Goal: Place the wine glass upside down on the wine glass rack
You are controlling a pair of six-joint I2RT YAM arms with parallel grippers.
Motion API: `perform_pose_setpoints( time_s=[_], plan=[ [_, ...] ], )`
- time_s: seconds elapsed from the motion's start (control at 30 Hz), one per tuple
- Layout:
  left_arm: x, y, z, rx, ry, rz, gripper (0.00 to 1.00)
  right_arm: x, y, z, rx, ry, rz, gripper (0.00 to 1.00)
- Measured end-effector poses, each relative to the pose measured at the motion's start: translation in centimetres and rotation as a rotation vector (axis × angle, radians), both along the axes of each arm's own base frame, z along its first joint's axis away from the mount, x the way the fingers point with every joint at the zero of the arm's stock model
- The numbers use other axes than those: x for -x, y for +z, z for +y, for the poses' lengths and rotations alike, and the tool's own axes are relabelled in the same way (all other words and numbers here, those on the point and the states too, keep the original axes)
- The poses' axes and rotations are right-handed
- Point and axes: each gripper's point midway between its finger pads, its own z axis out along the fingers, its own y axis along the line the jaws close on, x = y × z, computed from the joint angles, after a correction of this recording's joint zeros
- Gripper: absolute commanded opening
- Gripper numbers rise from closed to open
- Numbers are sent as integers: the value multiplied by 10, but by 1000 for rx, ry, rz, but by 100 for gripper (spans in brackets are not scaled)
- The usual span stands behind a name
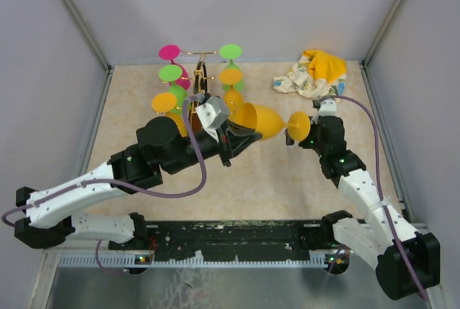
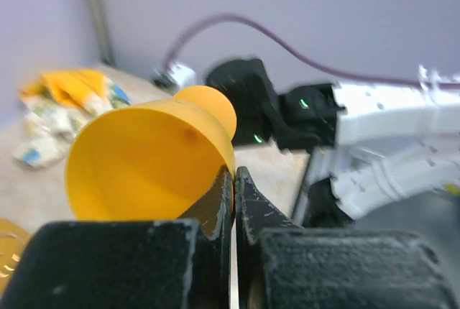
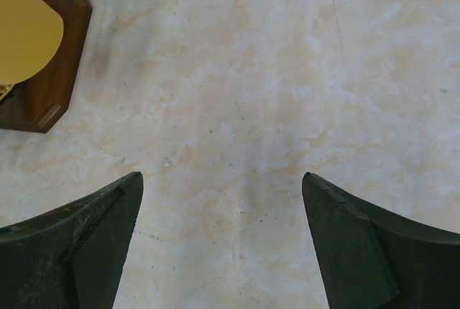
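Holding the wine glass [image 1: 262,121] sideways, not yet racked.
Left gripper [image 2: 234,180] is pinched on the yellow bowl's rim, foot pointing at the right gripper [image 3: 223,183], whose fingers stand wide apart and empty. The wine glass rack [image 1: 200,79] stands just behind, other glasses hung on it — inverting and hanging appear outstanding.
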Motion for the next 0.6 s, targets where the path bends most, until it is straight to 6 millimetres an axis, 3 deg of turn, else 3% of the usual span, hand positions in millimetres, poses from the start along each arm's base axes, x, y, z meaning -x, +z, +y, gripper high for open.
perform_pose_setpoints(
  time_s=[0.17, 0.27, 0.37, 0.5, 0.6],
  plan=[
    [-39, 39, 3, 124, 176, -179, 0, 2, 6, -1, -5, 0, -16, 92],
    [-59, 42, 11, 189, 265, -239, 0, 4, 11, 0, -13, 8, -36, 92],
    [-77, 28, 24, 248, 340, -277, 0, 12, 25, 7, -57, 58, -108, 91],
    [-90, 3, 44, 310, 405, -301, 0, 31, 72, 26, -176, 174, -311, 91],
    [-87, 9, 52, 390, 415, -318, 0, 49, 122, 42, -329, 271, -511, 91]
  ],
)
